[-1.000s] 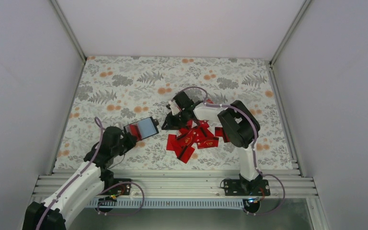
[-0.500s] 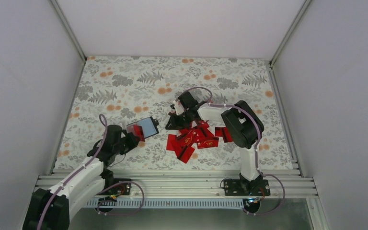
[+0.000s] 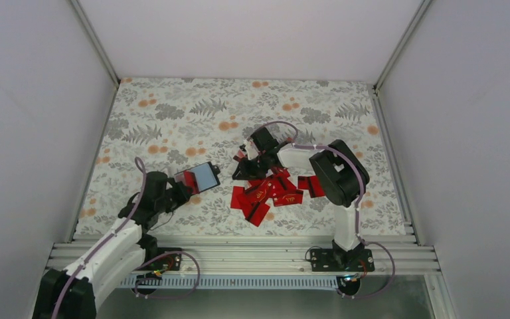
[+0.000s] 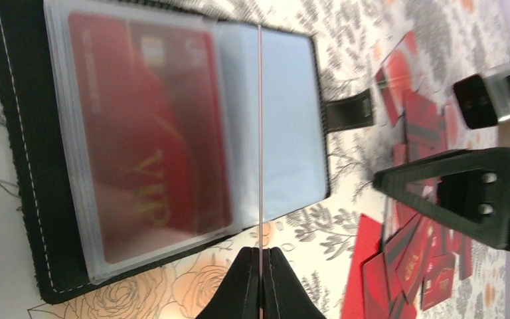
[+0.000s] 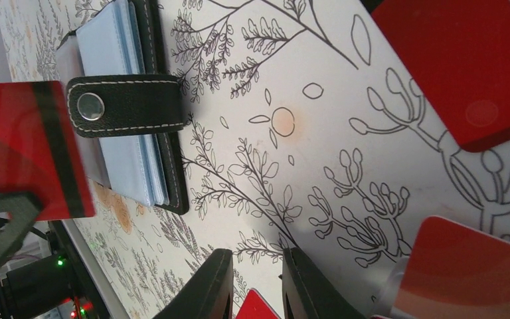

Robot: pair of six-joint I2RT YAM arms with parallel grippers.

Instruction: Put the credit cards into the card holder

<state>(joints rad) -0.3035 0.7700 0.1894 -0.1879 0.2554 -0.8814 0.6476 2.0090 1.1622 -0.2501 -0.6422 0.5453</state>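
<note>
1. The left gripper (image 4: 260,256) is closed. Its two fingertips press together on the near edge of a thin sheet, which its own camera sees only as a fine reddish line running straight ahead of the tips.
2. In the right wrist camera this sheet appears as a striped card (image 5: 30,149), red with a black band. It stands upright, with one black finger of the left gripper at its near edge. Whether a clear leaf of plastic is around it, I cannot tell.
3. The card holder (image 4: 16,146) lies open on the table (image 3: 172,113), directly ahead of the left fingertips and below them. The held card stands over its middle fold.
4. To the left of these fingertips a clear pocket (image 4: 89,246) holds a VIP card (image 4: 149,146). To their right are the grey-blue pockets (image 4: 289,126). The snap tab (image 4: 348,109) sticks out from that right edge, towards the right gripper (image 5: 257,256).
5. The right gripper has a narrow gap between its fingers. The flowered table shows through the gap, and the corner of a red card shows between the tips.
6. The card holder is apart from the right gripper, on the side where the left gripper is. The loose credit cards (image 3: 265,193) lie in a heap just beside the right gripper, on its side towards the arm bases. Some lie under its fingers.
</note>
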